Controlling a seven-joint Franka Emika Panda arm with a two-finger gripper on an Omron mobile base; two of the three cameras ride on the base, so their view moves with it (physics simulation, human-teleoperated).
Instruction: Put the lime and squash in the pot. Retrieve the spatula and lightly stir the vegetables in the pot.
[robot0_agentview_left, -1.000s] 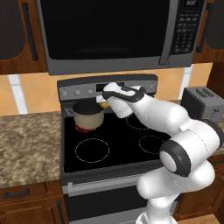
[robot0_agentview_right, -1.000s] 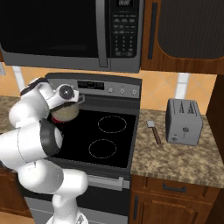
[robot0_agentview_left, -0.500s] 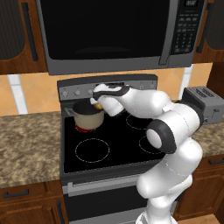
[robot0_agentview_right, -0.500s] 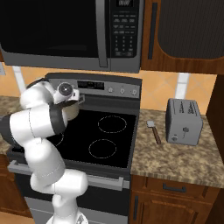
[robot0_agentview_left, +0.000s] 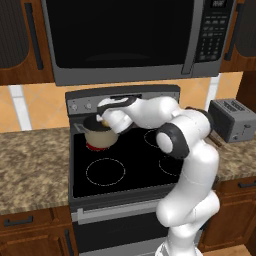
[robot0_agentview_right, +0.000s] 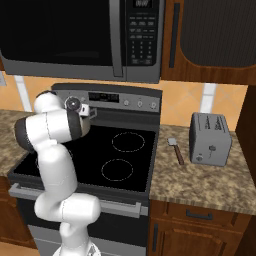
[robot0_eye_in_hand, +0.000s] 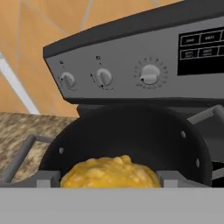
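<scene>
Squash (robot0_eye_in_hand: 109, 173) sits low in the middle of the hand view, a lumpy yellow piece between the two grey fingertips (robot0_eye_in_hand: 48, 178), which are clamped on its sides, right over the dark inside of the pot (robot0_eye_in_hand: 131, 131). In the left base view the pot (robot0_agentview_left: 98, 137) stands left of centre on the stove (robot0_agentview_left: 120, 165), the gripper (robot0_agentview_left: 106, 121) above its rim. The spatula (robot0_agentview_right: 176, 149) lies right of centre in the right base view, beside the toaster (robot0_agentview_right: 210, 138).

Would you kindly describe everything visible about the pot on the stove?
The pot is small, cream-beige outside, with a dark rim and dark, rivet-dotted inside. Two grey loop handles stick out at opposite sides. It stands upright on the stove's back left burner, below the control knobs. The gripper hangs over its mouth with the yellow squash between the fingertips.
</scene>
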